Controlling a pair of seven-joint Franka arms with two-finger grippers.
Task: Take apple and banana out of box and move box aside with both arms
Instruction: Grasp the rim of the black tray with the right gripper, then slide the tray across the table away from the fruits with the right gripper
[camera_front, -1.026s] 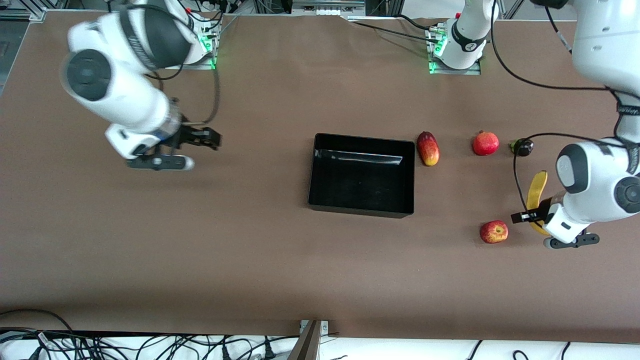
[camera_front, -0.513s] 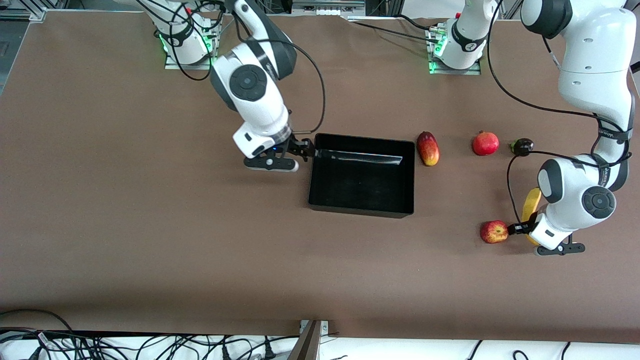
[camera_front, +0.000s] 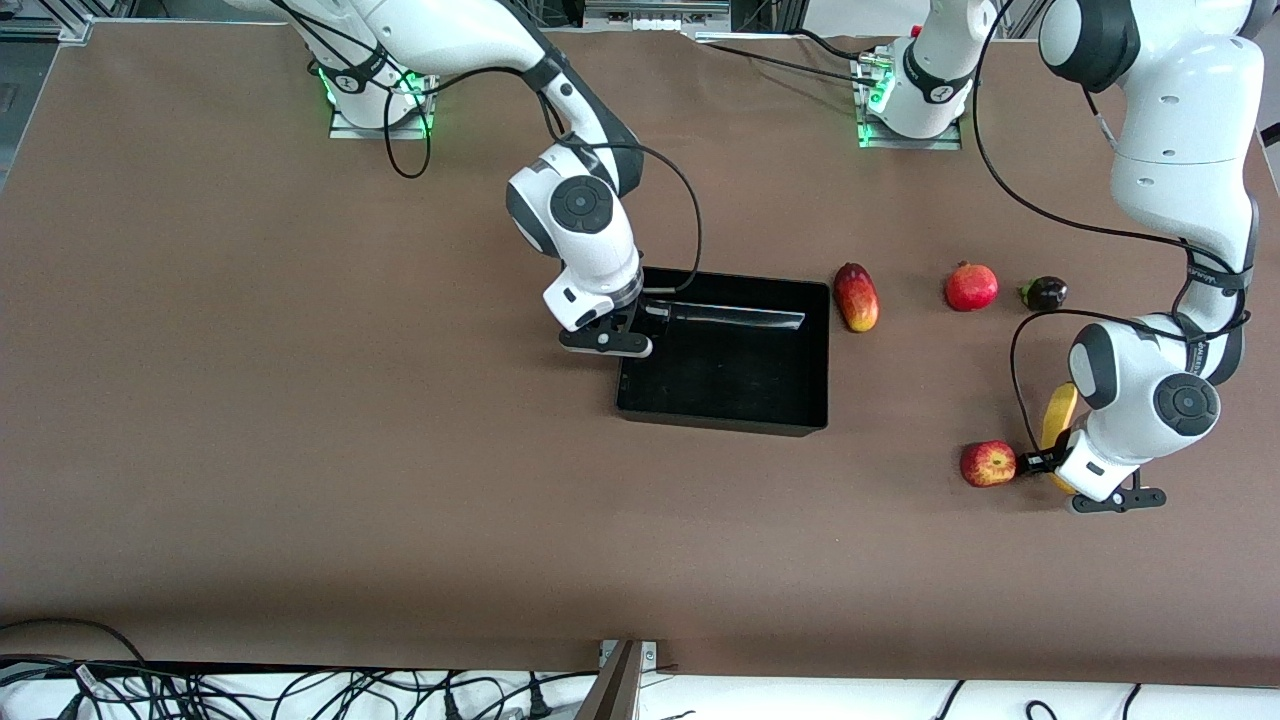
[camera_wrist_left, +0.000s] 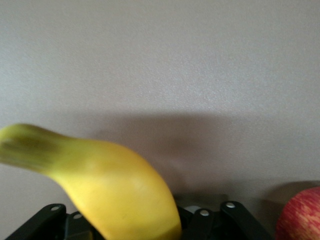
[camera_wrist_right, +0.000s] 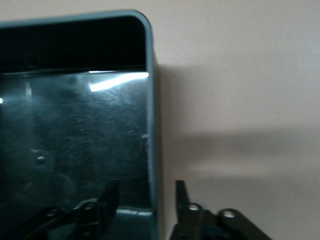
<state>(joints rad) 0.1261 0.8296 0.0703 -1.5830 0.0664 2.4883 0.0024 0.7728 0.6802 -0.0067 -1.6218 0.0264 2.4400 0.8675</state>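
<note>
The black box sits mid-table. My right gripper is low at its wall toward the right arm's end. In the right wrist view the open gripper straddles that wall, one finger inside and one outside. The yellow banana lies toward the left arm's end, partly hidden by the left arm. My left gripper is low over the banana's end nearer the front camera and nearly closed. The banana shows in front of its jaws. The red-and-yellow apple lies close beside this gripper and shows in the left wrist view.
A red-yellow mango lies beside the box toward the left arm's end. A red pomegranate and a small dark fruit lie farther along the same line. The table's front edge has cables below it.
My right arm swung from the right arm's end of the table to the box wall and came down over it. My left gripper shifted slightly along the banana toward the apple.
</note>
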